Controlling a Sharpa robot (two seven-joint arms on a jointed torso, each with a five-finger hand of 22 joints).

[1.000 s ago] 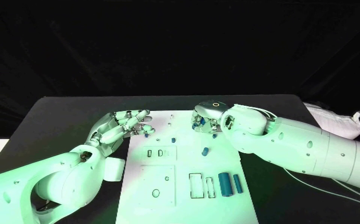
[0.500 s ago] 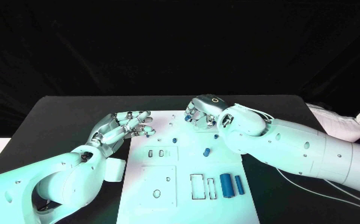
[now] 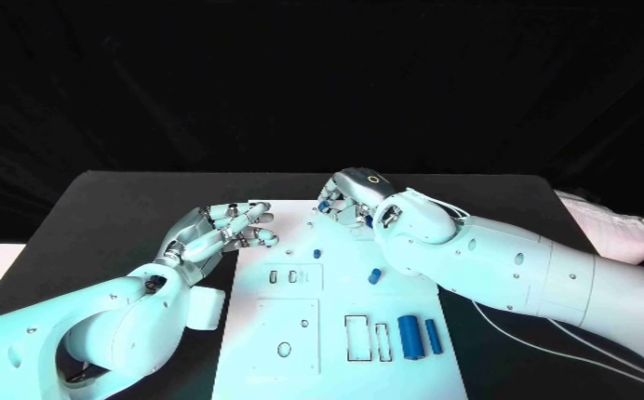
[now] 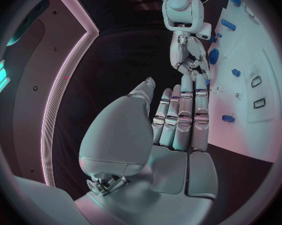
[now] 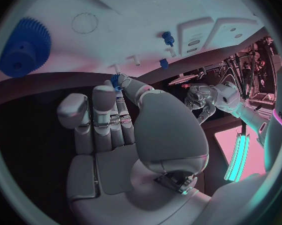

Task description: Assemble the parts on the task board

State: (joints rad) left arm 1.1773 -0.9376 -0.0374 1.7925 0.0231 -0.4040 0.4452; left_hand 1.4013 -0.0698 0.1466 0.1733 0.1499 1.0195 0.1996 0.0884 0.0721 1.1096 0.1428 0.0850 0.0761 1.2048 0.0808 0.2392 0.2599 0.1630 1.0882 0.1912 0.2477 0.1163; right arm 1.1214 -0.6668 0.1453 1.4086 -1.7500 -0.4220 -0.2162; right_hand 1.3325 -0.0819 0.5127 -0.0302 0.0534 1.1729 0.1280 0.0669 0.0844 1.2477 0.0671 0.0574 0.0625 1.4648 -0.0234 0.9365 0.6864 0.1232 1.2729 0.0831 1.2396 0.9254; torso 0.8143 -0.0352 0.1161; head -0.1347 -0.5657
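The white task board (image 3: 336,307) lies in the middle of the black table. My right hand (image 3: 349,205) hovers over its far end, and thumb and a finger pinch a small blue part (image 5: 117,80). A blue gear (image 5: 25,47) sits on the board under that hand. My left hand (image 3: 221,231) is at the board's far left edge, fingers stretched out side by side and holding nothing. Two small blue pegs (image 3: 316,254) (image 3: 374,276) stand mid-board. Two long blue bars (image 3: 410,337) (image 3: 434,335) lie near the front right.
Two small slots (image 3: 282,277), two tall rectangular cut-outs (image 3: 355,338) and an oval hole (image 3: 285,350) are open in the board. A white block (image 3: 204,309) on my left forearm lies beside the board's left edge. Black table surrounds the board.
My right hand has moved left and farther away across the board's far end, still pinching the small part. The left hand has hardly moved.
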